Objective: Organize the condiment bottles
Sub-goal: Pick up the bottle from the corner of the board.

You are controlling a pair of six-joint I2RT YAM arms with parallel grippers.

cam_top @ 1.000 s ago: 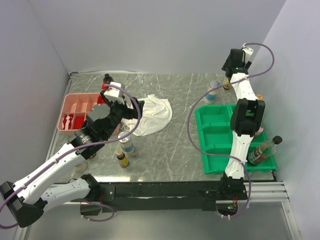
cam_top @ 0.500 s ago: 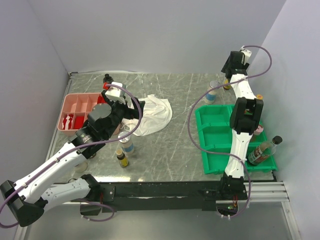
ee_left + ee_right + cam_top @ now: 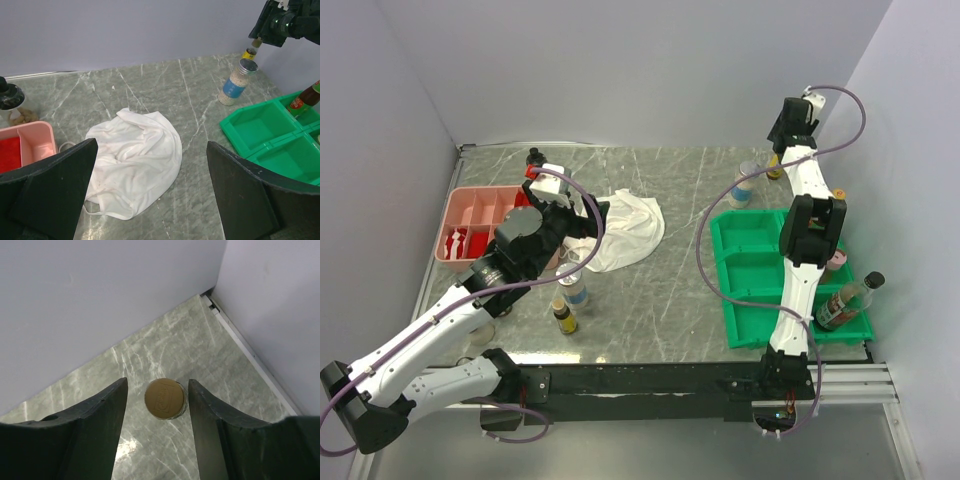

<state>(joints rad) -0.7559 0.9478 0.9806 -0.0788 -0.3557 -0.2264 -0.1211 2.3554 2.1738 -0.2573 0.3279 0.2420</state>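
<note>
— Two grippers are out. Which one is on a bottle?

— Neither has closed. From above, my right gripper (image 3: 778, 148) hangs at the upper right of the frame, just above the yellow-capped bottle (image 3: 775, 172). The bottle stands near the table's back edge, beside the blue-labelled jar (image 3: 745, 185). My left gripper (image 3: 592, 220) is at centre left over the white cloth (image 3: 625, 232), well apart from both, so the right arm is plainly the nearer.

— And the left wrist camera?

— Its fingers (image 3: 55, 192) frame the bottom corners, spread wide with nothing between them. The cloth fills the middle. The bottle is small at the far upper right, tucked under my other gripper, and the green tray (image 3: 260, 127) lies at the right edge below it.

— The right wrist camera?

— It looks down at a slant. The round cap sits mid-frame in the gap between my two fingers, which stand apart. There is bare table on its left and barely any on its right. The bottle is upright, so its long axis runs at a slant to my line of sight, ahead of my fingers. I judge the next move to be the rest of the close already under way. I can't tell whether my tips already reach cap height.

— Any risk?

— The finger on the right of the frame would likely meet the cap first and could nudge the bottle over.
</note>
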